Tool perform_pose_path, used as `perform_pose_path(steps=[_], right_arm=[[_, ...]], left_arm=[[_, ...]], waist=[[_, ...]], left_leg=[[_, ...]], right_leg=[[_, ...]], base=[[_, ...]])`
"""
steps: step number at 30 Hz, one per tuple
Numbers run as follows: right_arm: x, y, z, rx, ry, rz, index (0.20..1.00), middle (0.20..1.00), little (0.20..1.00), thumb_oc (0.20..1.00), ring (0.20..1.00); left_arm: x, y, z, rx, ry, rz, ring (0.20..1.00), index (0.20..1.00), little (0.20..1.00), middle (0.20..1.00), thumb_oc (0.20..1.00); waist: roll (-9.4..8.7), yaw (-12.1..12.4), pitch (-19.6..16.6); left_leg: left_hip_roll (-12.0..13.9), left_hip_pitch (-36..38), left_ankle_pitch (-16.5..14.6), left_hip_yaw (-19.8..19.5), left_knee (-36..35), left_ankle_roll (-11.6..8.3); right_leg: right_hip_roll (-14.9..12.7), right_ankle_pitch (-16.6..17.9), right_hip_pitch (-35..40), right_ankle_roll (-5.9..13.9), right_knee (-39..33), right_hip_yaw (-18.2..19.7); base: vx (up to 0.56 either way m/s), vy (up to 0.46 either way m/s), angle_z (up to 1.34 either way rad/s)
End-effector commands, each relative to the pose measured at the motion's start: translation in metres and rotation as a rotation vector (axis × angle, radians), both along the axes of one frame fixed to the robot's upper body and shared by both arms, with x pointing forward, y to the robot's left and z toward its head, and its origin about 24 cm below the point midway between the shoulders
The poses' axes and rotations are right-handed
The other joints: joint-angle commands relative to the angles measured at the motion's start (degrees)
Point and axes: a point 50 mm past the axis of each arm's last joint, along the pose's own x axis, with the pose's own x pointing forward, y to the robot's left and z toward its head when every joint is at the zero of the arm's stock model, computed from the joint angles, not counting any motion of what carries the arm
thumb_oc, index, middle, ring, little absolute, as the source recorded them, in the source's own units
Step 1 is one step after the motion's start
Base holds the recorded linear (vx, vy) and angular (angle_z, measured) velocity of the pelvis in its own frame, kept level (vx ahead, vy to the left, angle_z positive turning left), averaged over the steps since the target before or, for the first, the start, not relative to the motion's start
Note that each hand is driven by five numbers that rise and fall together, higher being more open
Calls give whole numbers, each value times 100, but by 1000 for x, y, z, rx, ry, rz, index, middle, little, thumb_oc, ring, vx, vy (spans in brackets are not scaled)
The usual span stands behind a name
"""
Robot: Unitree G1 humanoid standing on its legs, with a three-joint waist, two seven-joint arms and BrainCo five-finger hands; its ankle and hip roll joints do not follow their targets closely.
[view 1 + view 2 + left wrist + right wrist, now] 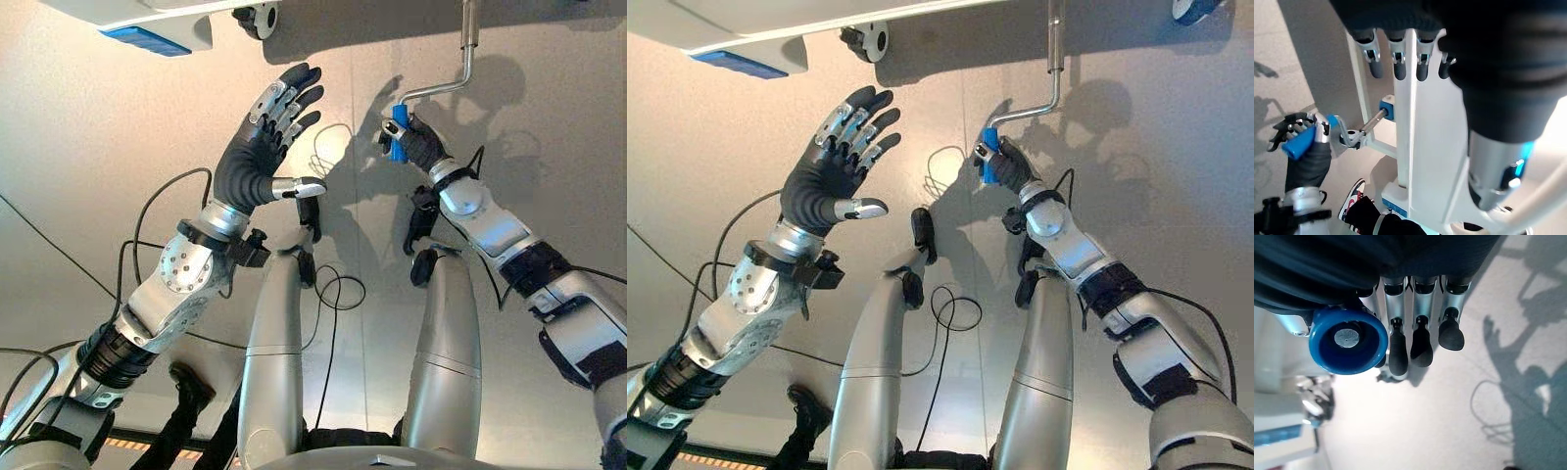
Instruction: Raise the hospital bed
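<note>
Blue-gripped metal bed crank (396, 134)

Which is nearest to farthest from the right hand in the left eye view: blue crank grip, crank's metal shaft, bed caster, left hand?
1. blue crank grip: inside the right hand, fingers curled round it.
2. metal shaft: just above the hand, at the top edge.
3. left hand: open, raised on the robot's left side.
4. caster: top edge, up and to the left. Clearly farther than the left hand.
</note>
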Motion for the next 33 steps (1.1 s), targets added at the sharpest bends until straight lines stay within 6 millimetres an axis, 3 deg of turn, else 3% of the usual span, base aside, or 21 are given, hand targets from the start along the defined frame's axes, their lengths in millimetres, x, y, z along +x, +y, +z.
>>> perform_pose_path(steps=[1, 8, 17, 33], right_arm=[[-46, 52, 24, 155, -168, 412, 200, 200, 200, 200, 200], [-65, 13, 39, 376, -258, 353, 200, 200, 200, 200, 200], [-73, -25, 53, 575, -395, 204, 200, 200, 200, 200, 200], [-79, -83, 86, 601, -660, -117, 200, 200, 200, 200, 200]], left_arm=[[-24, 1, 13, -14, -125, -68, 1000, 1000, 1000, 1000, 1000], [-28, 10, 13, -11, -130, -46, 1000, 1000, 1000, 1000, 1000], [-31, 17, 11, -49, -116, -28, 1000, 1000, 1000, 1000, 1000], [-40, 25, 20, -125, -157, -13, 1000, 1000, 1000, 1000, 1000]], waist=[[77, -273, -108], [-29, -396, -108], [-123, -481, -108], [-288, -517, -108]], left_leg=[[-71, 132, 57, -184, -393, 17], [-55, 230, 57, -168, -446, 27], [-22, 339, 23, -187, -463, 21], [7, 317, 10, -237, -429, 0]], right_leg=[[-35, 714, 171, 487, -698, 234], [13, 735, 264, 503, -786, 243], [59, 749, 365, 504, -856, 239], [107, 750, 366, 485, -862, 230]], base=[[0, 0, 0], [0, -1, 0], [0, -9, -3], [0, -2, -1]])
